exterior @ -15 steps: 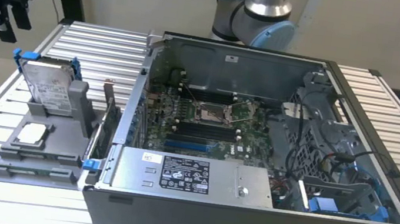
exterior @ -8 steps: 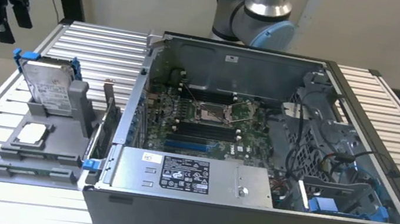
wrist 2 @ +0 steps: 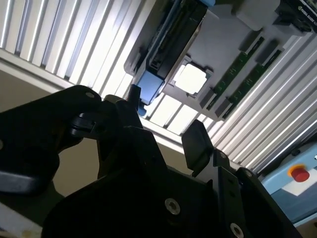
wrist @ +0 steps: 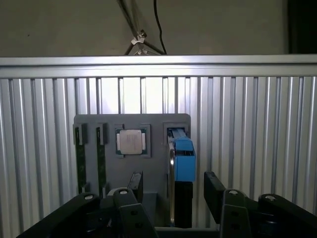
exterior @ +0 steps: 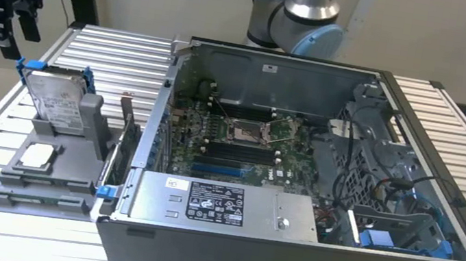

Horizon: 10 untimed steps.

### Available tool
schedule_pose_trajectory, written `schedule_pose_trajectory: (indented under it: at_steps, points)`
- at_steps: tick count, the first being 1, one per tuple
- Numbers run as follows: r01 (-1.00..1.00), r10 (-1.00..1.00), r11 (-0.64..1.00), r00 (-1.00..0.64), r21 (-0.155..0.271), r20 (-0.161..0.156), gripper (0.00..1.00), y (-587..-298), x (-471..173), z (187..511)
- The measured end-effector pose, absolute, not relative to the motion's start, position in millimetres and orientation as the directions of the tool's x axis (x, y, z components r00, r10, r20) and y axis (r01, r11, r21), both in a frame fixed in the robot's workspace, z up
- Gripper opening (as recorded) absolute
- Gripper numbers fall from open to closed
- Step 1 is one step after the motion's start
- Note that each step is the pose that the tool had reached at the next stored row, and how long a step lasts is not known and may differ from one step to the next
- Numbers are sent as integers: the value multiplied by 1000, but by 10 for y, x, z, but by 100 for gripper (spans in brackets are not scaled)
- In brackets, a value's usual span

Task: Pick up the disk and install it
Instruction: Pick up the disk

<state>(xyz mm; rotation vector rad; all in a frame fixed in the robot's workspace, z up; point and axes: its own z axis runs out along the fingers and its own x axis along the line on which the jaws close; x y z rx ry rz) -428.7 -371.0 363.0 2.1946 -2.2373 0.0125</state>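
The disk (exterior: 55, 98) stands on edge in the grey holder (exterior: 68, 179) on the tabletop (exterior: 115, 50), with its long axis apparently upright. The claw (exterior: 10, 28) hangs above the disk, offset toward the exterior view's left, open and empty. In the first wrist view, the disk's thin edge lines up between the claw's fingers.

Silver, white-labelled and blue-framed, the disk (exterior: 55, 98) stands upright on edge in a grey holder (exterior: 71, 174) at the exterior view's left.
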Motion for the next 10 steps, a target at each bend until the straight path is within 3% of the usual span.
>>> schedule_pose_trajectory:
  at_steps: [10]
  points:
    - [-1000,-1000,5,-5,-2,11,100,-3694,-4286,3447]
